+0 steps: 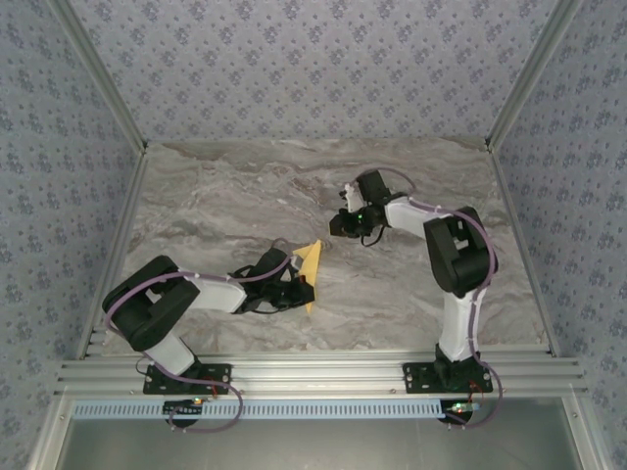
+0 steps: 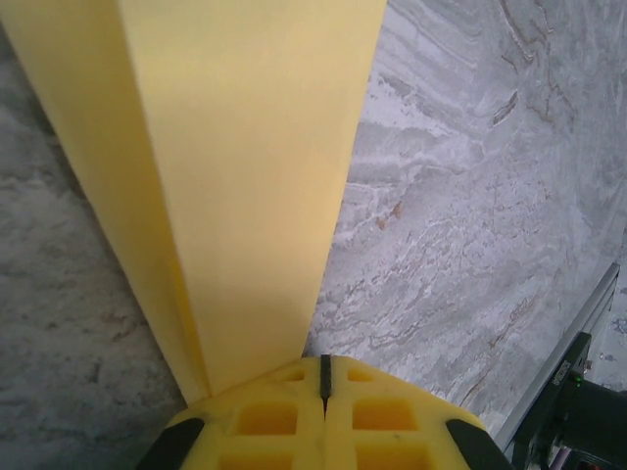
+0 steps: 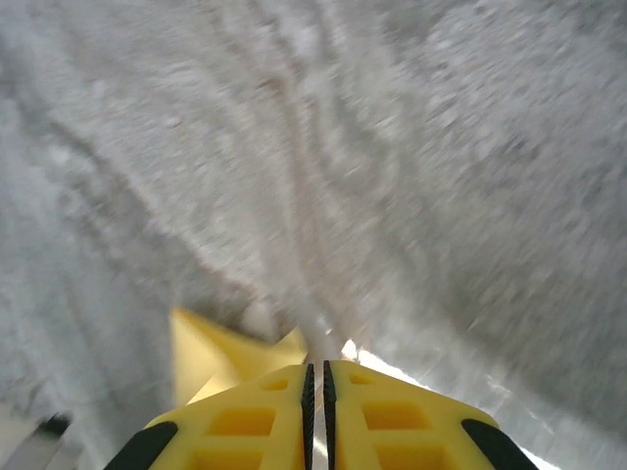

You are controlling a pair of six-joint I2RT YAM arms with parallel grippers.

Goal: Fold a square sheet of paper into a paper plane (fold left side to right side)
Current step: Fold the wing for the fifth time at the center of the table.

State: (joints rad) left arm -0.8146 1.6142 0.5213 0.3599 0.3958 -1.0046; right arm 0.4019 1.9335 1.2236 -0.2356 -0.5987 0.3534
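Left wrist view has the left gripper (image 2: 325,367) pinching the folded yellow paper (image 2: 245,176), which runs straight ahead from its fingertips over the marble table (image 2: 470,196), while the right gripper (image 3: 315,372) has its fingers nearly touching, nothing between them.

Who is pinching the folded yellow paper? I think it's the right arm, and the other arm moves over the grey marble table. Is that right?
Not quite: the left gripper pinches the folded yellow paper, as the left wrist view shows. The right gripper moves over the grey marble table.
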